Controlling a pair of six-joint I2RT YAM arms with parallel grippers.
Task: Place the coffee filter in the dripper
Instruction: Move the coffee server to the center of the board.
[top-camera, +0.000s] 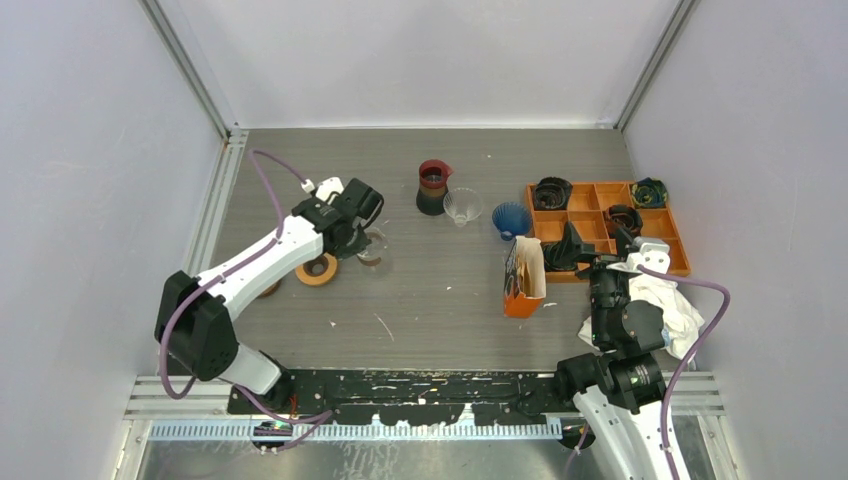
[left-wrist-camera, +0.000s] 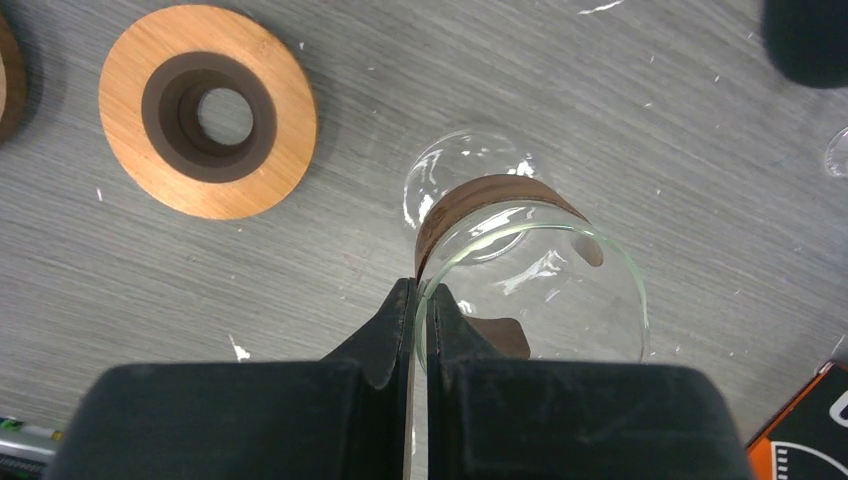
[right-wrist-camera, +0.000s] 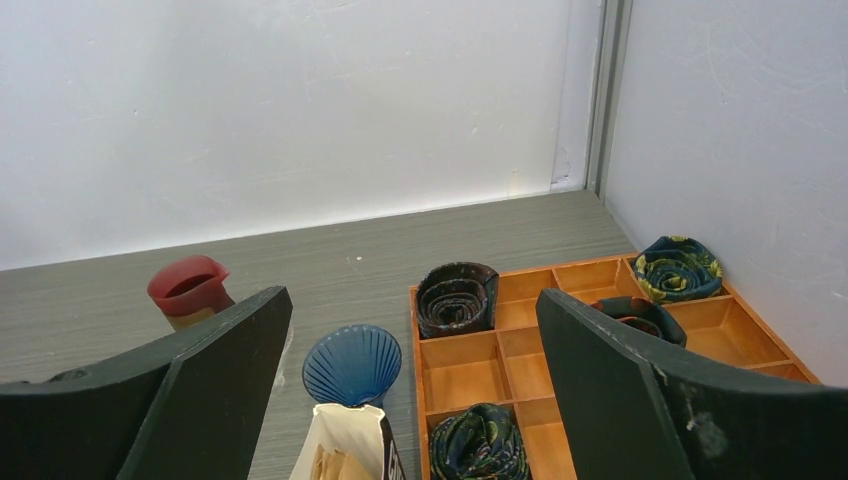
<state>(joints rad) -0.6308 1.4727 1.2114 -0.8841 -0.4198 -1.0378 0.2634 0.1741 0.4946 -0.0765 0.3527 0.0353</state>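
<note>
Currently, entries run across the grey table (top-camera: 430, 310) from 6 o'clock outward.

1. Right gripper (right-wrist-camera: 412, 310), at 3 o'clock. Jaws are spread wide and hold nothing; it faces 12 o'clock.
2. Pale paper coffee filters in an orange upright holder (top-camera: 524, 275), just at 9 o'clock of the right gripper. They stand untouched, and none has been drawn out.
3. Crumpled white cloth (top-camera: 668, 305), at 4 o'clock. It has no part in the job.
4. Left gripper (left-wrist-camera: 420, 292), at 9 o'clock of centre. It is closed tight on the rim of the clear glass cone dripper with a brown wooden collar (left-wrist-camera: 490, 195). The cone holds no paper. Whether it rests on the table or is raised cannot be told.
5. Round wooden ring with a dark centre (left-wrist-camera: 272, 125), near the dripper's 8 o'clock side and apart from it.
6. Blue scalloped cone (top-camera: 511, 219), small clear cup (top-camera: 462, 207) and red-topped vessel (top-camera: 433, 187), ranged toward 12 o'clock. All stand unused.
7. Orange compartment tray (top-camera: 585, 195) holding rolled ties, at 2 o'clock.

Progress, as judged: the dripper is steadied, while picking, carrying and seating the filter all remain.
</note>
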